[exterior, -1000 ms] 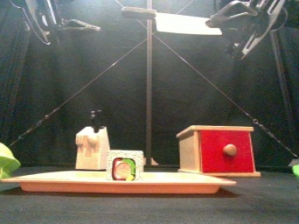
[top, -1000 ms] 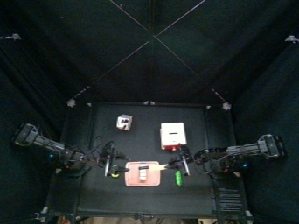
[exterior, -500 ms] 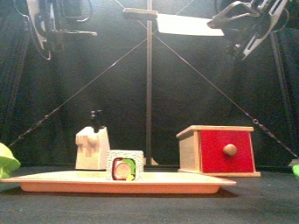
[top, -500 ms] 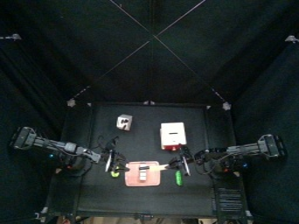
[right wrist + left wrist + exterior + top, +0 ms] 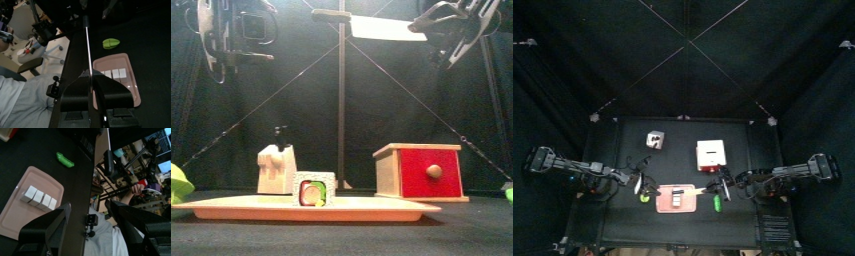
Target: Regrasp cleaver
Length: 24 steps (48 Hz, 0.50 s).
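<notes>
Your right hand (image 5: 89, 76) is clamped on the cleaver (image 5: 380, 27), high above the worktop (image 5: 473, 230). Your left hand (image 5: 90, 206) hangs left of it, jaws apart and empty. I judge the takeover not yet done.

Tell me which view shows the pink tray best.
The left wrist view: the flat pink tray lies nearly whole, white pieces on it. The front view shows it edge-on, the top view small, the right wrist view partly behind jaws.

Black curtains (image 5: 593, 50) enclose the small black table (image 5: 620, 150), lit from above.
</notes>
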### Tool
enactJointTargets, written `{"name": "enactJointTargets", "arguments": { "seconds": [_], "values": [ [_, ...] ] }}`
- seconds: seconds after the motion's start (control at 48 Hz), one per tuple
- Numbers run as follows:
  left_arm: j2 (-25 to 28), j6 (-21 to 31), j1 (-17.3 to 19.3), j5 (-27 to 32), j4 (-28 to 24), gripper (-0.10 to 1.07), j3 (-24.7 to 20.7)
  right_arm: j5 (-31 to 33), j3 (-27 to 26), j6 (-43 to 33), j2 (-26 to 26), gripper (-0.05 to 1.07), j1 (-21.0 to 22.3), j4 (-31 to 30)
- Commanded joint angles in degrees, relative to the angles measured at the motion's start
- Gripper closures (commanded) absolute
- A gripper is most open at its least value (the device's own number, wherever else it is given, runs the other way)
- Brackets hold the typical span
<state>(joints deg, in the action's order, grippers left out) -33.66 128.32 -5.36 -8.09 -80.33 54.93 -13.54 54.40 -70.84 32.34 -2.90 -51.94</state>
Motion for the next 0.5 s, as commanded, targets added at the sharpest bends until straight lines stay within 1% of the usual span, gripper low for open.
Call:
{"name": "enactJointTargets", "arguments": {
  "seconds": [0.0, 0.062, 0.125, 0.167, 0.229, 0.271, 0.479],
  "values": [
    [0.5, -0.1, 0.1, 0.6, -3.3, 0.02, -2.3, -0.4, -0.6, 0.1, 0.8, 0.84, 0.3, 0.3],
    [1.1, -0.1, 0.0, 0.7, -4.5, 0.02, -2.8, -0.4, -0.6, 0.0, 0.8, 0.84, 0.3, 0.3],
    [1.7, -0.1, 0.0, 0.6, -4.4, 0.02, -3.3, -0.4, -0.5, 0.0, 0.8, 0.84, 0.3, 0.3],
    [2.0, 0.2, 0.0, 0.6, -3.5, 0.02, -3.5, -0.4, -0.6, 0.1, 0.8, 0.84, 0.3, 0.3],
    [2.4, 0.2, 0.4, 1.0, -0.2, 0.02, -3.5, -0.4, -0.6, 0.1, 0.8, 0.84, 0.3, 0.3],
    [2.4, 0.2, 0.3, 0.8, 0.7, 0.02, -3.4, -0.4, -0.5, 0.0, 0.8, 0.84, 0.3, 0.3],
    [2.6, 0.2, -0.4, 2.1, -3.0, 0.02, -4.6, -0.4, -0.5, 0.0, 0.8, 0.84, 0.3, 0.3]
  ]
}}
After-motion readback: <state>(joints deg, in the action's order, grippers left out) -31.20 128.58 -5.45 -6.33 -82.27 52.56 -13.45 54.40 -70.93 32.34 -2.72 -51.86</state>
